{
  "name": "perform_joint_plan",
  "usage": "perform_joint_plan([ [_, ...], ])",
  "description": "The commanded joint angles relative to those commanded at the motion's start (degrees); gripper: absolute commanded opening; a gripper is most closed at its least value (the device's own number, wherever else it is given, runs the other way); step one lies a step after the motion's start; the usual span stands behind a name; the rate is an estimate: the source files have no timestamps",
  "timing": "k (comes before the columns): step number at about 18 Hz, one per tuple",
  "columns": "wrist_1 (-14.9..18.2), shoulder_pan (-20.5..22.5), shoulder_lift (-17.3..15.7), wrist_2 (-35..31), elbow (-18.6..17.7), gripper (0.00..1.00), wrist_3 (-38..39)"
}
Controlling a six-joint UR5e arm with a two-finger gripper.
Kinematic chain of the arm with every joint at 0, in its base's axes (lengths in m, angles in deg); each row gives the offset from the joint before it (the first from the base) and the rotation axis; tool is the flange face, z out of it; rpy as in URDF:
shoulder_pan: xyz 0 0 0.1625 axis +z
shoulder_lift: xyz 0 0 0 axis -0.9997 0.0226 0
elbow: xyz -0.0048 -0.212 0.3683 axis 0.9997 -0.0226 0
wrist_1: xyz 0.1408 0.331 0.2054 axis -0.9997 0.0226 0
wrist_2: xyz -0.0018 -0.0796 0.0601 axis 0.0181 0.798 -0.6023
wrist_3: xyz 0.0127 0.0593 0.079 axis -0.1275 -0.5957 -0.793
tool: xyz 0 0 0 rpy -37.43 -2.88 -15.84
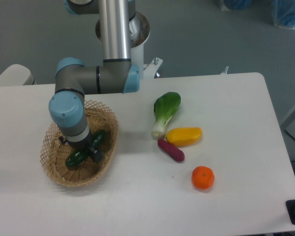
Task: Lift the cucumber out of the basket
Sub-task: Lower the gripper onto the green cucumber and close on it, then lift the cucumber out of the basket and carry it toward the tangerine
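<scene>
White laminate covered the table [236, 108], which stood on a grey floor [211, 44] with blue bundles just visible at the top right corner. One arm [113, 49] of silver tube and pale blue joints came down from the top and bent over the left side of the table. One tan wicker basket [51, 155], oval and shallow, sat at the left. One bok choy [165, 112] lay near the centre, leaf end away from the camera. One dark green cucumber [83, 153] lay slantwise inside the basket, its middle hidden under the wrist. One yellow vegetable [185, 136] lay just below the bok choy's stem, and one purple oblong vegetable [171, 150] lay touching or nearly touching its lower left side. One orange fruit [203, 177] sat apart, nearer the front edge. One gripper [84, 151] was down in the basket astride the cucumber; whether its dark fingers pressed the cucumber or merely flanked it could not be told.
</scene>
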Motion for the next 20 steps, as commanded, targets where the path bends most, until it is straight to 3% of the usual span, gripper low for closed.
perform_joint_plan([
  [2,0.1,0.0,-0.1,0.1,0.0,0.3,0.9],
  [4,0.2,0.0,-0.4,0.3,0.2,0.08,1.0],
  [14,2.1,2.1,-3.0,3.3,3.7,0.05,0.8],
  [20,7.6,6.3,-2.7,5.5,11.5,0.05,0.3],
])
